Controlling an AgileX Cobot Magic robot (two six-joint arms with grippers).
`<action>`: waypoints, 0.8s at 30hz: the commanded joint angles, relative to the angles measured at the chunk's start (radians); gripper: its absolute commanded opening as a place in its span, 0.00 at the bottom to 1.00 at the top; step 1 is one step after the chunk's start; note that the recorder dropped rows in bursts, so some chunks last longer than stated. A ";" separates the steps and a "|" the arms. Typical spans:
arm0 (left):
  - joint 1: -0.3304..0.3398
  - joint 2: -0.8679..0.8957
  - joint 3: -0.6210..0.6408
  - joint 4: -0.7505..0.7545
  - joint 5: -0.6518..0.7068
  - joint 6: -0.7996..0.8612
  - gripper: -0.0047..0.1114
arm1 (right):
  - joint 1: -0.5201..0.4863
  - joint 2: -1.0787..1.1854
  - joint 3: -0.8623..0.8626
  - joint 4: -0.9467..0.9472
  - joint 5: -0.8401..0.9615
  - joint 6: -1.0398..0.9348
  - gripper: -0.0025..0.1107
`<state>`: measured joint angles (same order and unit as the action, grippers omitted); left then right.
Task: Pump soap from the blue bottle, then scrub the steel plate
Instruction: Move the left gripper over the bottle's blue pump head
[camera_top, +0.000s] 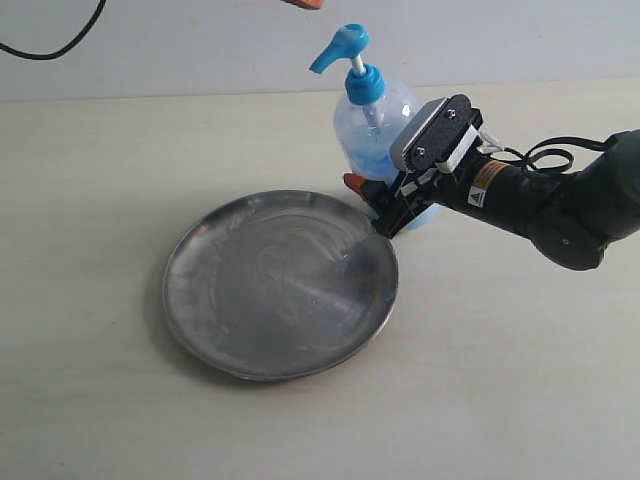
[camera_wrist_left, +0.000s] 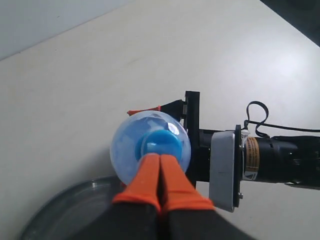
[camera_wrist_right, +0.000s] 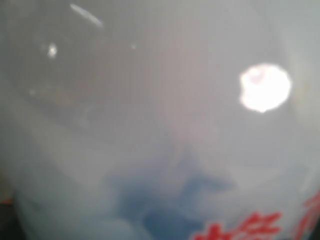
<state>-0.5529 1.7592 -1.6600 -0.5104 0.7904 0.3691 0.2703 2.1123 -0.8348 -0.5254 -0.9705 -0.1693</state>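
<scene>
The blue bottle (camera_top: 372, 118) stands upright just behind the steel plate (camera_top: 280, 285), its blue pump head (camera_top: 340, 48) raised. Pale blue soap (camera_top: 372, 158) fills its lower part. My right gripper (camera_top: 372, 200) is shut on the bottle's lower body, one orange finger (camera_top: 352, 182) showing on the plate side. In the right wrist view the blurred bottle wall (camera_wrist_right: 160, 120) fills the picture and hides the fingers. My left gripper (camera_wrist_left: 160, 157) is shut and holds nothing; it hangs directly above the pump head (camera_wrist_left: 161, 145). Only its orange tip (camera_top: 302, 3) shows in the exterior view.
The right arm (camera_top: 540, 200) reaches in from the right across the pale table (camera_top: 520, 380). A black cable (camera_top: 50, 45) hangs in the air at the far left in front of the wall. The plate's surface carries pale streaks (camera_top: 275, 262).
</scene>
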 joint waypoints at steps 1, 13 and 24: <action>-0.007 0.028 -0.046 -0.005 0.024 0.005 0.04 | -0.002 -0.013 -0.010 -0.012 -0.039 -0.007 0.02; -0.007 0.076 -0.064 -0.097 0.031 0.002 0.04 | -0.002 -0.013 -0.010 -0.012 -0.039 -0.007 0.02; -0.007 0.114 -0.064 -0.125 0.028 0.004 0.04 | -0.002 -0.013 -0.010 -0.012 -0.039 -0.007 0.02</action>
<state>-0.5529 1.8672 -1.7175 -0.6204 0.8266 0.3691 0.2703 2.1123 -0.8348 -0.5254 -0.9705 -0.1693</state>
